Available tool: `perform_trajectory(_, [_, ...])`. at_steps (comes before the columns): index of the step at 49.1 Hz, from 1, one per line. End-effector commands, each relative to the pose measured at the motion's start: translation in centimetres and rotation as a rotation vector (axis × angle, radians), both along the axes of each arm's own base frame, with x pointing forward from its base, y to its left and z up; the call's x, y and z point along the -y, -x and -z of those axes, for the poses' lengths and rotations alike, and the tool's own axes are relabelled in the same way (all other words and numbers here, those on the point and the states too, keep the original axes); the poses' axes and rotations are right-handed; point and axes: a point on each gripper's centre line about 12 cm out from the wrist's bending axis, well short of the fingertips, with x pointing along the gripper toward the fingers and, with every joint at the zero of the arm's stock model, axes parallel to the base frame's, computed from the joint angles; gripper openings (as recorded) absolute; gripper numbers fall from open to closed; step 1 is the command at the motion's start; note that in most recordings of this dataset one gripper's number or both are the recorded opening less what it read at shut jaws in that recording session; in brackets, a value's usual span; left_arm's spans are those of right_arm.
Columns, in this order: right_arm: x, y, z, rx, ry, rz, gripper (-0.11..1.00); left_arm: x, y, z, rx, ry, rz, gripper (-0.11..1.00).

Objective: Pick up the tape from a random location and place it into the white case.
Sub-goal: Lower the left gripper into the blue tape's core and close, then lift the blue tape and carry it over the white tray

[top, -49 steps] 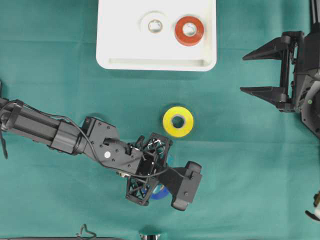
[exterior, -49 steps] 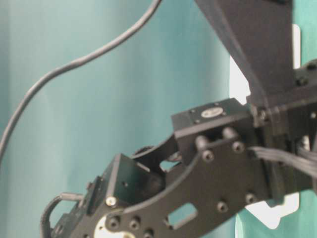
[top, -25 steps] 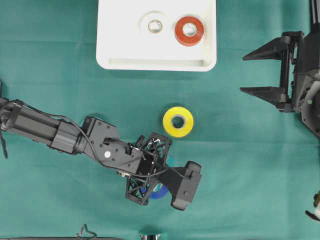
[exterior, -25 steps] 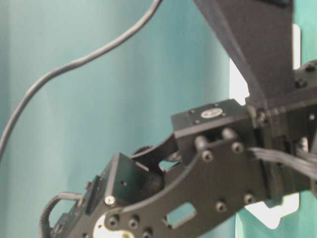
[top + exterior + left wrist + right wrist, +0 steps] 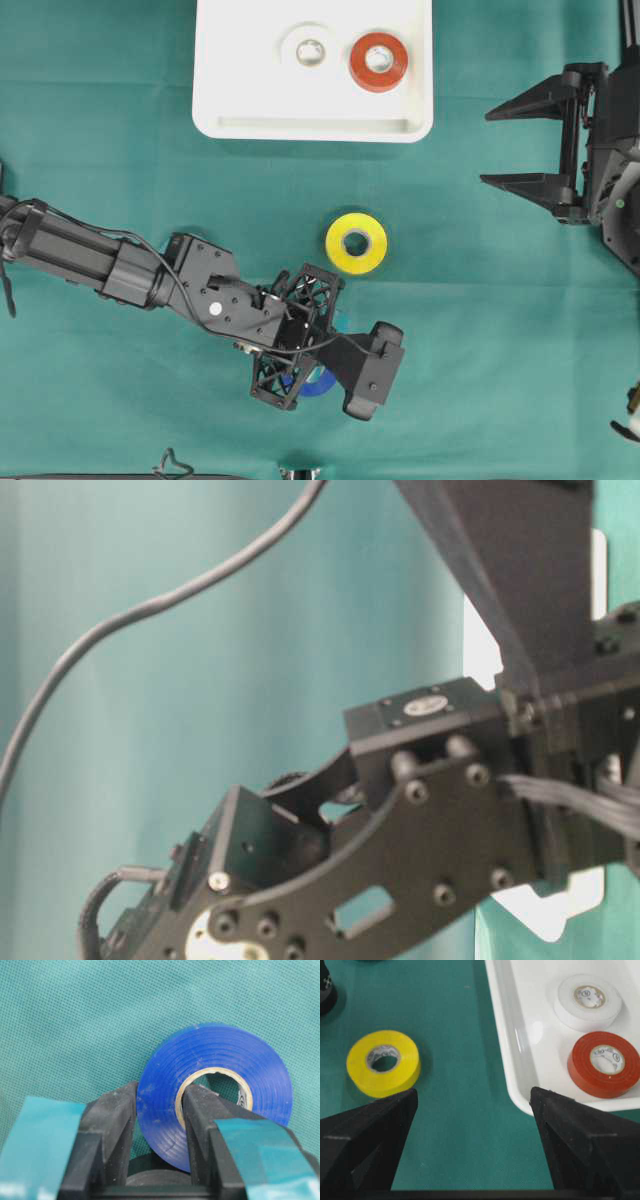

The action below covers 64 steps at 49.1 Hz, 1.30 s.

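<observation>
The white case (image 5: 314, 120) sits at the far edge of the green cloth (image 5: 480, 330) and holds two rolls: a white tape roll (image 5: 309, 48) and a red tape roll (image 5: 378, 61), side by side, lying flat. A yellow tape roll (image 5: 356, 243) lies flat mid-cloth. Near the front edge, the left gripper (image 5: 159, 1110) is clamped on a blue tape roll (image 5: 220, 1055), one finger inside its core, one outside. The right gripper (image 5: 520, 145) hangs wide apart, holding nothing.

A green-clothed desk (image 5: 120, 150) is carrying the white case (image 5: 230, 100), a yellow tape roll (image 5: 356, 243) and a blue tape roll (image 5: 215, 1090), the yellow lying between the case and the left claw (image 5: 312, 352).
</observation>
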Motion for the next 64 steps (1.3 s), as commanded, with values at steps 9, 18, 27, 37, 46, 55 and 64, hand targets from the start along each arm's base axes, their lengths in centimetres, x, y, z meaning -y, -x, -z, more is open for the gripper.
perform_trajectory(9, [0.1,-0.3,-0.7,0.019,0.005,-0.001,0.88,0.2,0.0,-5.8,0.074,0.025,0.002,0.22])
perform_trajectory(18, [0.1,-0.3,-0.7,0.019,0.005,-0.001,0.88,0.1,0.5,-8.8,0.102,0.034,0.001,0.22])
perform_trajectory(27, [0.1,-0.4,-0.7,0.019,0.005,0.000,0.88,0.2,1.3,-12.6,0.148,0.051,0.008,0.22])
perform_trajectory(37, [0.1,-0.4,-0.7,0.022,0.005,-0.001,0.88,0.1,1.9,-14.9,0.152,0.052,0.009,0.22])
perform_trajectory(46, [0.1,-0.4,-0.8,0.022,0.005,-0.001,0.88,-0.1,2.2,-16.4,0.112,0.038,0.006,0.22])
perform_trajectory(55, [0.1,-0.3,-0.7,0.021,0.005,-0.001,0.88,0.1,2.2,-18.3,0.115,0.039,0.008,0.22])
perform_trajectory(64, [0.1,-0.3,-0.7,0.019,0.005,-0.001,0.88,-0.1,2.7,-20.8,0.143,0.048,0.010,0.22])
